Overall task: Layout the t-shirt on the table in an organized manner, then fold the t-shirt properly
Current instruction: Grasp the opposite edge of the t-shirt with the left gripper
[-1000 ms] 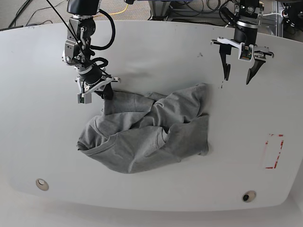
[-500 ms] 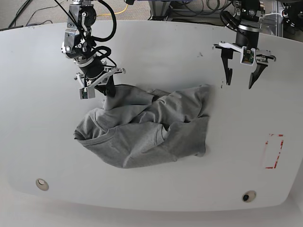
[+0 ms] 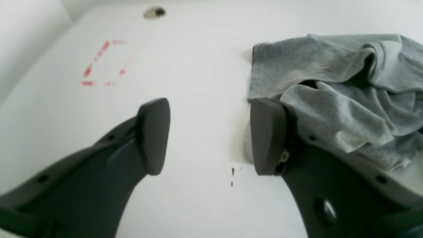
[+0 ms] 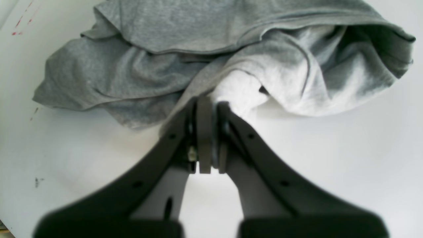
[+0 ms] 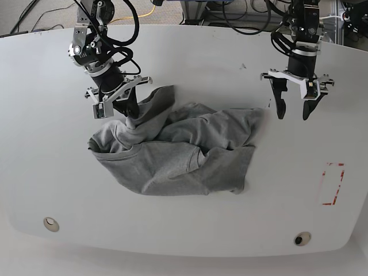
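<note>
The heather-grey t-shirt [image 5: 178, 155] lies crumpled in the middle of the white table [image 5: 190, 57], plain side showing. At the left of the base view, my right gripper [image 5: 125, 110] is shut on a fold of the t-shirt's upper left edge and holds it well above the table. The right wrist view shows the closed fingers [image 4: 206, 105] pinching pale cloth of the t-shirt [image 4: 198, 49]. My left gripper [image 5: 293, 112] hangs open just right of the t-shirt, holding nothing. In the left wrist view, its open fingers [image 3: 208, 132] straddle bare table beside the t-shirt's edge [image 3: 330, 82].
A red tape rectangle [image 5: 332, 184] marks the table at the right, and the left wrist view also shows this red tape rectangle [image 3: 104, 62]. Two round grommets [image 5: 51, 223] [image 5: 302, 238] sit near the front edge. Cables and equipment lie behind the table's back edge.
My right gripper has pulled the held fold up and toward the back left, dragging the t-shirt's top edge with it. The left gripper has come lower and nearer, still open.
</note>
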### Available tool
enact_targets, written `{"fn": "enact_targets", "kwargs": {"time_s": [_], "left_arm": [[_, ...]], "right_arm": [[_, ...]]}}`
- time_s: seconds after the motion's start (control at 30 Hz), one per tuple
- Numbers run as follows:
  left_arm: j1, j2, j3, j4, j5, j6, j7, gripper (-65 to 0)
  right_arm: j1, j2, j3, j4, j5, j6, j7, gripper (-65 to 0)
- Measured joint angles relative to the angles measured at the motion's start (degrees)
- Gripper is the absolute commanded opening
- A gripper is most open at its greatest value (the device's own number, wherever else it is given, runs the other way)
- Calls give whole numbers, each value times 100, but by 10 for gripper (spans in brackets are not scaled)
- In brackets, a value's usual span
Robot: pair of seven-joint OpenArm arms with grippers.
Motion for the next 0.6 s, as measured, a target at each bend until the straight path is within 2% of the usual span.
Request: {"fn": "enact_targets", "kwargs": {"time_s": [0.07,0.27,0.43,0.6], "left_arm": [[-179,4,-2,-15,-227,15,348,-285],[-671,7,-120,-39,-922,-2,885,-281],[-1032,20,-177,-503,-1322,35,1355,-240],[-1360,28,-177,-1137,-1519,17,1346,-218]], "right_arm": [[-2,15,0,-2,-9,2,-2,-650],[0,26,0,-2,-11,-9,0,-650],[0,26,0,-2,-11,-9,0,-650],[0,26,0,-2,-11,-9,-2,-650]]}}
